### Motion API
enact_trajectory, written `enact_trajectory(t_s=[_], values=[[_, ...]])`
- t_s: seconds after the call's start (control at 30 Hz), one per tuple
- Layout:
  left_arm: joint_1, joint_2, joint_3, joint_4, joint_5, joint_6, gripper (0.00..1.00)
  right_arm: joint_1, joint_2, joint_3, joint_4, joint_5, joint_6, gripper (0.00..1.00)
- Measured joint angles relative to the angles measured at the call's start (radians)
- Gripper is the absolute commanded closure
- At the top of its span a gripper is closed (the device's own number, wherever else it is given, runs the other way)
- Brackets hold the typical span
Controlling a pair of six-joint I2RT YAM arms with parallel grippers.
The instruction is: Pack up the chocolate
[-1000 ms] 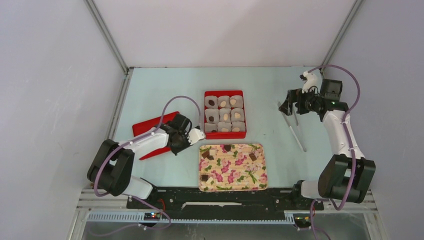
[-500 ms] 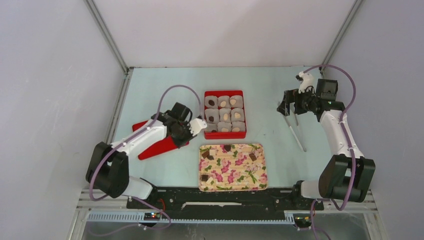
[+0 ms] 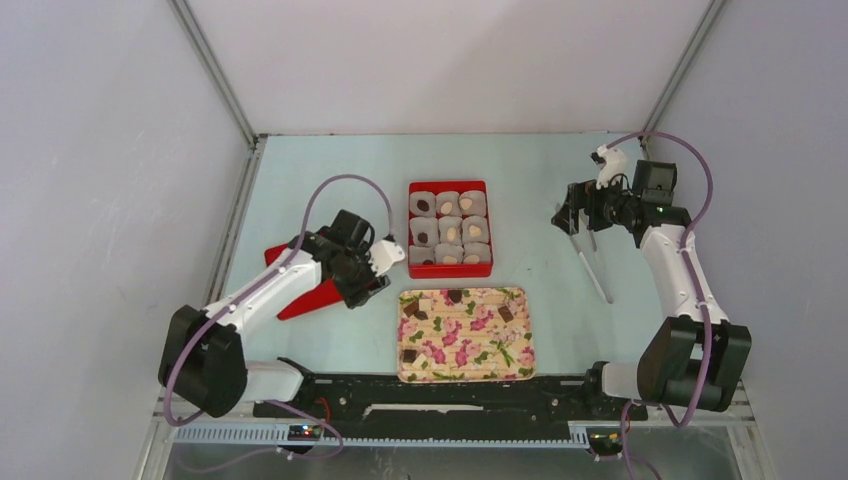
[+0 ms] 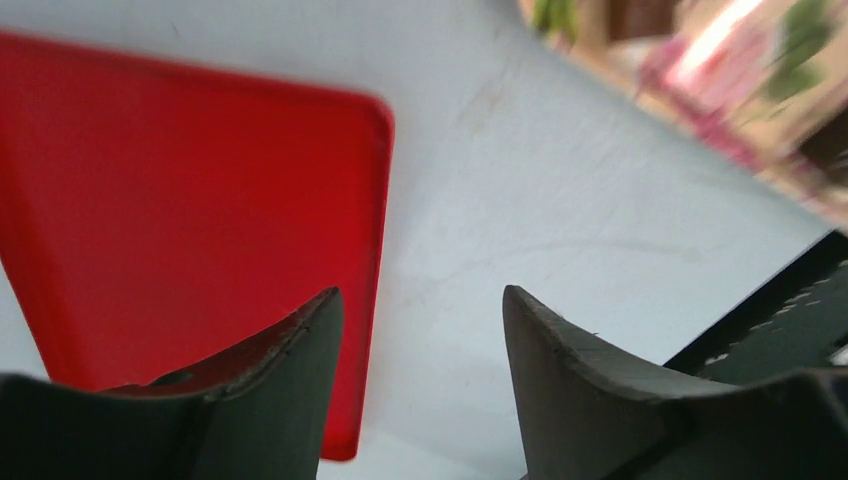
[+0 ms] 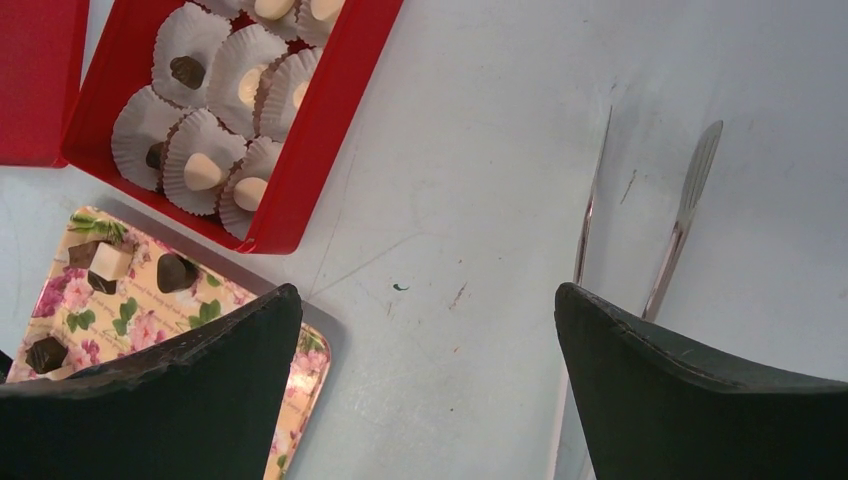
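The chocolate (image 5: 175, 270) looked light, brittle and slippery; it seemed best pinched gently across opposite sides; left jaws and right jaws both stood apart, no piece between them.

The left arm (image 3: 265, 290) and the right arm (image 3: 680, 265) each have white link covers between black joint housings (image 3: 205, 355). A purple cable (image 3: 340, 180) loops alongside each arm from base to wrist. The tool fingers (image 5: 200, 400) are matte black wedges tapering to blunt tips.
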Motion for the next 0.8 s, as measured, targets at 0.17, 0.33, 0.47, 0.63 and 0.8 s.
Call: enact_trajectory(t_s=[0.17,0.33,0.47,0.63,0.8], values=[[0.002,-0.006,-0.111,0.037,-0.164,0.053,0.35,0.01,-0.014,-0.008,0.009,-0.013,-0.018,0.0],[0.01,0.042,-0.166,0.103,-0.264,0.095,0.41,0.019,-0.014,-0.008,0.008,-0.014,-0.023,0.01],[0.025,0.098,-0.206,0.146,-0.328,0.12,0.55,0.021,-0.014,-0.008,0.008,-0.017,-0.031,0.0],[0.035,0.139,-0.21,0.152,-0.352,0.143,0.8,0.027,-0.014,-0.008,0.007,-0.019,-0.041,0.0],[0.043,0.164,-0.198,0.136,-0.35,0.155,0.98,0.033,-0.014,-0.008,0.007,-0.02,-0.048,0.01]])
